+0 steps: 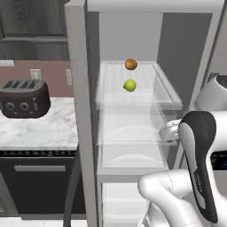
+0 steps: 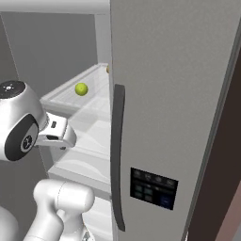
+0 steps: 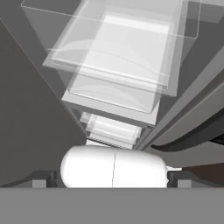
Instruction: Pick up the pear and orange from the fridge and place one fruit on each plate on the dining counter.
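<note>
The fridge stands with its doors swung wide, showing a white interior and clear glass shelves. The bright yellow-green pear lies on the upper glass shelf. Behind it on the same shelf sits the round orange fruit, of which a sliver peeks past the door edge. My gripper is open, its dark tips far apart with nothing between them. The hand hangs at the fridge's front right, below the pear's shelf, looking down at the lower shelves.
The fridge's right door, with a long dark handle and a control panel, stands close on my right. A black toaster sits on the marble worktop left of the fridge. My own elbow rises at lower right.
</note>
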Available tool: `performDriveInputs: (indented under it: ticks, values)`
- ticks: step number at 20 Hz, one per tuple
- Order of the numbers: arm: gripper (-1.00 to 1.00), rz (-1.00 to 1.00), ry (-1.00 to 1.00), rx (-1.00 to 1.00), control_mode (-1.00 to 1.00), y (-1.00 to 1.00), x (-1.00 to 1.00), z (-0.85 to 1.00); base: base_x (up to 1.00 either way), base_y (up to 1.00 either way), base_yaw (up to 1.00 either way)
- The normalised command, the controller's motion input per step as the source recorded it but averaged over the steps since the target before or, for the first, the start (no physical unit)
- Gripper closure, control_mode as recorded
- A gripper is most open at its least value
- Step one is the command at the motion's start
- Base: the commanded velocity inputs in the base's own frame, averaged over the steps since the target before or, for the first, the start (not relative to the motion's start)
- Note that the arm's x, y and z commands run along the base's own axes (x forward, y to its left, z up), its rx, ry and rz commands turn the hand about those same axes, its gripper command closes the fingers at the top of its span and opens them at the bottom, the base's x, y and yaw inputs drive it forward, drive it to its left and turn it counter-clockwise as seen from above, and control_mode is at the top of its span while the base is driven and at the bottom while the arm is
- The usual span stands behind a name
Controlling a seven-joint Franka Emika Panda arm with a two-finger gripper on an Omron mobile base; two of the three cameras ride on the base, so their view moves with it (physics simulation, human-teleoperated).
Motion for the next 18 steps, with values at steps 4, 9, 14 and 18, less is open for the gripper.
performDriveInputs:
  ticks: [4,9,14,18]
  values:
    - [-1.0,0.0,0.0,0.0,1.0,0.0,0.0,0.0,0.22,0.18,-0.03]
    - [-1.0,0.0,0.0,0.0,1.0,0.0,0.0,0.0,0.0,0.0,0.0]
    - [-1.0,0.0,0.0,0.0,1.0,0.0,0.0,0.0,0.0,0.0,0.0]
    - [-1.0,0.0,0.0,0.0,1.0,0.0,0.0,0.0,0.0,0.0,0.0]
